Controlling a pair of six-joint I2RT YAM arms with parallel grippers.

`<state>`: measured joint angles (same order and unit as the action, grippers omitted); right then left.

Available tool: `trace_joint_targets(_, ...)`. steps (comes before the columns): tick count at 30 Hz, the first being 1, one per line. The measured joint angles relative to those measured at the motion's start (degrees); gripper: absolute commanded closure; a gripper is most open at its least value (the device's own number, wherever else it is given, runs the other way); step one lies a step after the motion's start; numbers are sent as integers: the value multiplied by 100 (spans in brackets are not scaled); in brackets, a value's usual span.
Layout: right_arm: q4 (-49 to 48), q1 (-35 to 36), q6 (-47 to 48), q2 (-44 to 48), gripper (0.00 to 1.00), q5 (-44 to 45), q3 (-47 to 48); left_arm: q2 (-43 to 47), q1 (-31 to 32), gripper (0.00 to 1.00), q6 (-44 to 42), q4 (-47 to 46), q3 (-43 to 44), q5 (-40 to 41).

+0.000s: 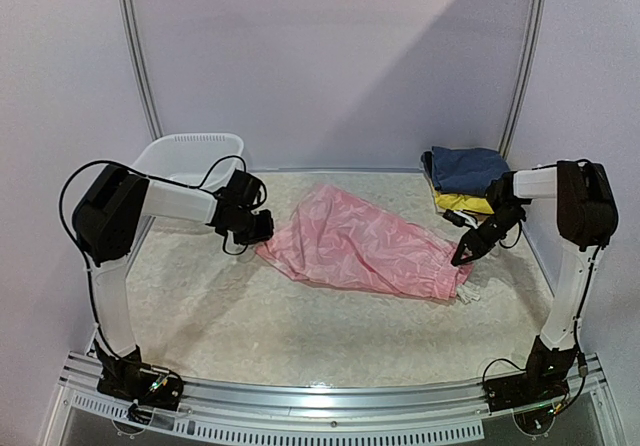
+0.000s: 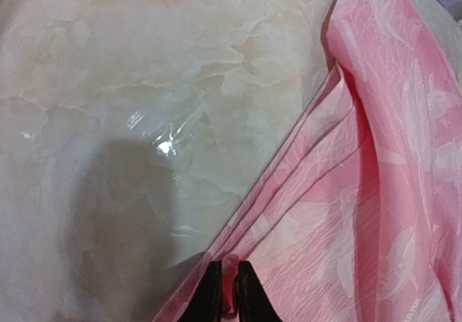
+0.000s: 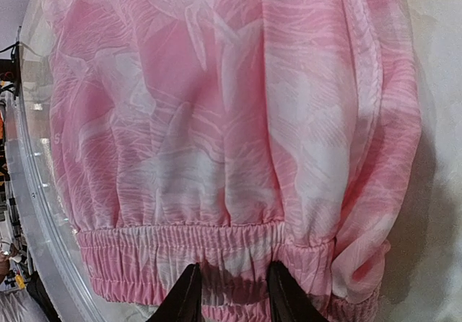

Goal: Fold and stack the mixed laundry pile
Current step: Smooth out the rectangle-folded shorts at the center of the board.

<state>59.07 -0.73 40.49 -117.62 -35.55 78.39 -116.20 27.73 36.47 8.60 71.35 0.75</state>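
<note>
pink garment (image 1: 360, 241), mid frame: fold starting; l grip (image 2: 229, 268) pinched on left edge, r grip (image 3: 234, 268) part shut on waistband (image 3: 216, 253).

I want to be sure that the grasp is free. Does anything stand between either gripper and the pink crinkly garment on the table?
Nothing visible does. The left gripper pinches a folded edge of the pink thin crinkly garment. The right gripper has its part-shut fingers on the garment's elastic waistband, with only pink cloth between them.
</note>
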Motion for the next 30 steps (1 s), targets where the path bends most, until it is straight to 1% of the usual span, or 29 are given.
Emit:
trace_joint_targets(1,0,0,-2,0,68,0,0,24,-2,100,-26,17,-26,15)
trace_joint_targets(7,2,0,-17,-9,68,9,11,363,-2,100,-131,181,-177,76)
trace_joint_targets(16,50,0,-17,-44,68,20,63,1104,-4,100,-352,562,-468,391)
trace_joint_targets(25,66,2,-17,-52,68,31,74,1152,-4,100,-470,863,-863,656)
trace_joint_targets(26,68,2,-20,-52,68,31,74,1152,-4,98,-483,887,-909,704)
trace_joint_targets(29,66,2,-24,-52,68,33,74,1152,-4,76,-505,931,-973,835)
trace_joint_targets(30,68,2,-26,-52,69,33,74,1152,-4,72,-527,946,-973,905)
